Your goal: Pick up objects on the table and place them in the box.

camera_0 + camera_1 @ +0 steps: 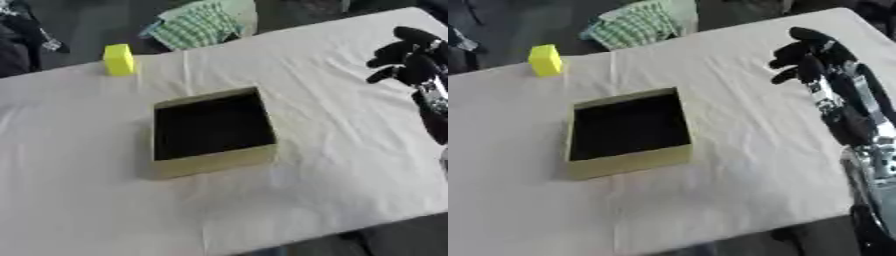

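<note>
A small yellow block stands near the table's far left edge. An olive cardboard box with a dark, empty-looking inside sits open in the middle of the white-covered table. My right hand hovers over the table's right side, well to the right of the box and far from the block. Its black fingers point left, loosely bent, with nothing between them. My left hand shows at the far left edge of both views.
A green checked cloth lies at the table's far edge, behind the box. Dark clutter sits beyond the far left corner. The table's near edge runs askew at the bottom right.
</note>
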